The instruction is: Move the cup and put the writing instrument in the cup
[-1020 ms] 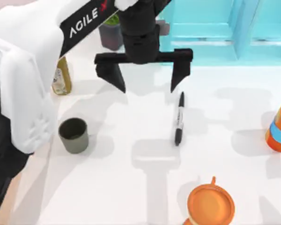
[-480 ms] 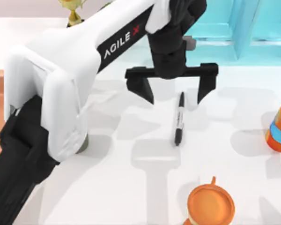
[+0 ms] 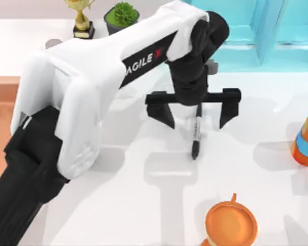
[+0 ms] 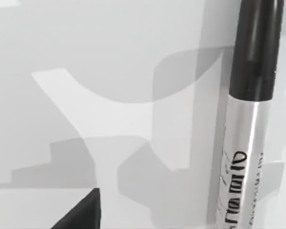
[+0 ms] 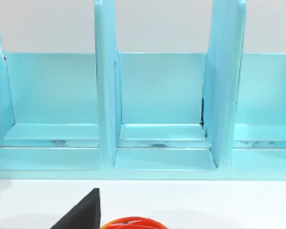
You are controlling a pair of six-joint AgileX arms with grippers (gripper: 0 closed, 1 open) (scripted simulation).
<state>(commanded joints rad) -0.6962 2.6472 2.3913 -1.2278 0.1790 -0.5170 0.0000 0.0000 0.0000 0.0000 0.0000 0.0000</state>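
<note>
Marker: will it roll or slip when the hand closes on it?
The marker lies flat and looks round and smooth, so a nudge would probably roll it. It seems stiff and light. The left hand straddles it open, so closing squarely should trap it.

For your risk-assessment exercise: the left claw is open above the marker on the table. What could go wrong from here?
1. The left claw straddles the marker near its upper end, not its middle, so a grip there might let it tip or swing.
2. The marker lies along the gap between the fingers; closing could roll it instead of clamping it.
3. The left arm covers the table's left side, so the cup's position cannot be checked.
</note>
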